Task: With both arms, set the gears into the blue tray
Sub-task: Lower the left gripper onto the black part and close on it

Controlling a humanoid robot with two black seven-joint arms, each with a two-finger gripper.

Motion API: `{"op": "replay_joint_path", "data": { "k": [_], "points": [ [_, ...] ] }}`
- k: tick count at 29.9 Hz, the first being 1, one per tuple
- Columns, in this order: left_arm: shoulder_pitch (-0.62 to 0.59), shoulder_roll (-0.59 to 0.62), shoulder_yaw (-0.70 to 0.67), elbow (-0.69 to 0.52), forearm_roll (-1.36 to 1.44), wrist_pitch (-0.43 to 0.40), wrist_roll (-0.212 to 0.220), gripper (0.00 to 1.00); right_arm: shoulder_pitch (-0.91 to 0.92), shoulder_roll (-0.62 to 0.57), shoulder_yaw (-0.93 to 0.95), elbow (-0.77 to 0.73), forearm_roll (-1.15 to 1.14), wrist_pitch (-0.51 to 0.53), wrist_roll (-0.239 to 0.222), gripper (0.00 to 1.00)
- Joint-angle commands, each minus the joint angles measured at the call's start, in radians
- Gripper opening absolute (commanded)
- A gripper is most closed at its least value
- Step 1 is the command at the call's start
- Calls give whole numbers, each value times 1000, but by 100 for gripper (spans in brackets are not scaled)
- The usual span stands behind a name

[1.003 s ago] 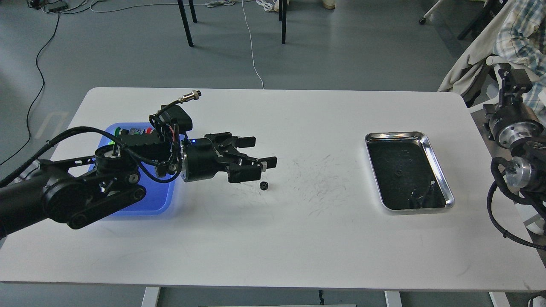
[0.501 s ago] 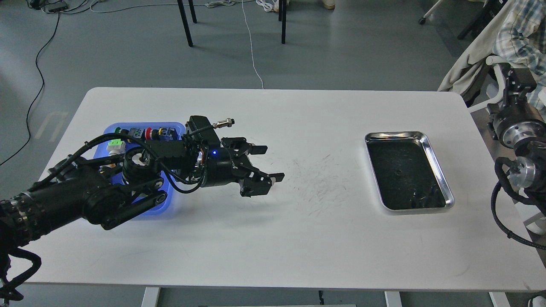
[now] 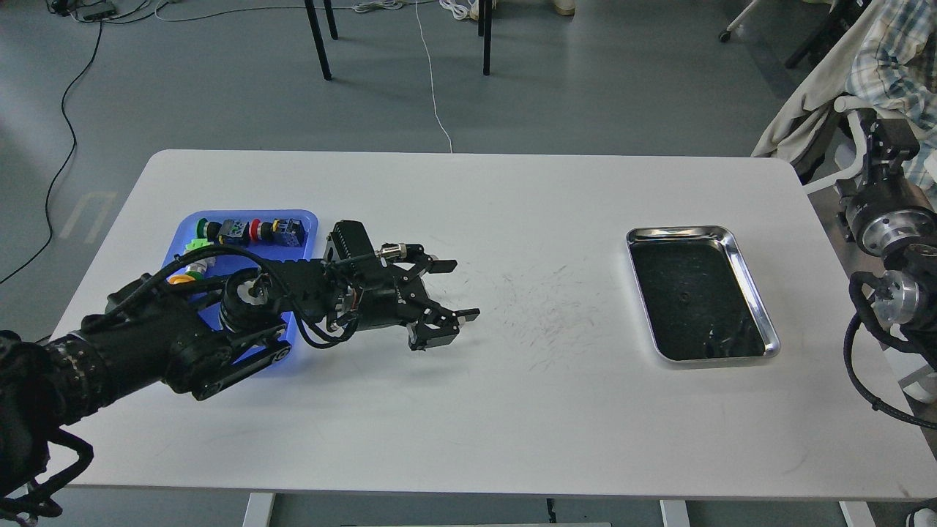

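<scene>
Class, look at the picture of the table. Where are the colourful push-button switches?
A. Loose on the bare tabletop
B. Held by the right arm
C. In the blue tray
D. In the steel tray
C. The switches lie along the far end of the blue tray at the table's left, while the steel tray at the right holds none of them.

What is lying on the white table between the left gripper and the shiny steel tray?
In the head view, only bare white table with faint dark scuff marks lies between the left gripper and the shiny steel tray.
</scene>
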Motion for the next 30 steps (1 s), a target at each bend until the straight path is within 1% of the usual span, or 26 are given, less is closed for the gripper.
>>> {"op": "replay_joint_path", "data": {
  "k": [1,4,8,12,14,23,30],
  "points": [
    [9,-20,2,25,1,16,0,80,2,0,0,-1,0,0,0,96],
    [29,-35,4,56,1,44,0,76,2,-2,0,1,-2,0,0,96],
    [37,-48,7,76,2,51,0,73,2,-3,-2,1,-2,0,0,96],
    [42,-71,33,126,-3,96,0,65,2,-3,-2,1,-3,0,0,96],
    [42,-74,39,134,-6,97,0,62,2,-3,-2,1,-3,0,0,96],
    [51,-97,45,182,-7,105,0,62,2,-3,-2,1,-3,0,1,96],
    [72,-112,67,217,-7,132,0,61,-1,-3,-2,1,-3,0,0,96]
  ]
}}
